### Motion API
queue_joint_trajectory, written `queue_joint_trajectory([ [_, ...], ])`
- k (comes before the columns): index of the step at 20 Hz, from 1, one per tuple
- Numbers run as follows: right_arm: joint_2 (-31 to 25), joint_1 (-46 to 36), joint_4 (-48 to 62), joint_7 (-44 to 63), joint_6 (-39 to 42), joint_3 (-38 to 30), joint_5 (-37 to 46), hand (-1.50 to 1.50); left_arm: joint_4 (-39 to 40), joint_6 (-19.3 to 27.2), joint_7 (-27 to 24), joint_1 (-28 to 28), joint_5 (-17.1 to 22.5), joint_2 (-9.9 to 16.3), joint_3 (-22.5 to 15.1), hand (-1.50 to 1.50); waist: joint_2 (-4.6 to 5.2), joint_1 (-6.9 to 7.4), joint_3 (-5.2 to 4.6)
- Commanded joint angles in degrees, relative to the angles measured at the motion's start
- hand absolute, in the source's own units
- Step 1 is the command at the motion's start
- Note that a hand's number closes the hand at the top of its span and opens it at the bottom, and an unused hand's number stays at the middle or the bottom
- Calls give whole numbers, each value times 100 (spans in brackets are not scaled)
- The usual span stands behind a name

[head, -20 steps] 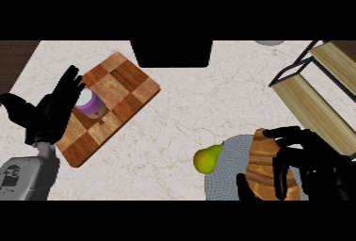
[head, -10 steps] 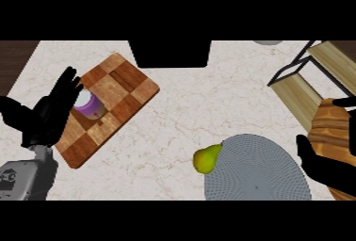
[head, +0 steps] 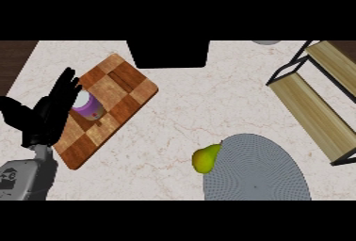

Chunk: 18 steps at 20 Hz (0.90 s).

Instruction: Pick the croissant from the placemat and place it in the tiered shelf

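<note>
1. The left hand (head: 43, 115) rests at the left edge, fingers straight and up, holding nothing.
2. It lies over the left side of a checkered cutting board (head: 118, 101), just beside a small purple-and-white cup (head: 88, 106) standing on that board.
3. Toward the lower right, a round grey placemat (head: 261, 172) lies on the marble counter (head: 201, 106) (no croissant shows anywhere), with a green pear (head: 205, 159) at its left rim.
4. The wooden tiered shelf (head: 313, 101) stands at the right edge.
5. The right hand is out of view.
</note>
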Motion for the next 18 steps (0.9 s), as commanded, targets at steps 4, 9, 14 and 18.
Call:
queue_joint_trajectory([
  [4,-966,470,1103,-1159,156,-1722,-1556,150,-387,150,244,6,-182,-206,-227,0,4,80,-6],
  [9,-1587,622,2314,-2083,-53,-1909,-1656,150,-9,-143,-14,4,-61,-94,40,0,20,108,-11],
  [14,-2324,250,3420,-2387,-305,-1810,-1642,150,32,-190,214,-338,-32,23,215,0,24,137,-12],
  [18,-1697,768,3292,-2132,-927,-1841,-1178,150,87,-269,-7,-75,-67,-92,141,0,28,130,-12],
])
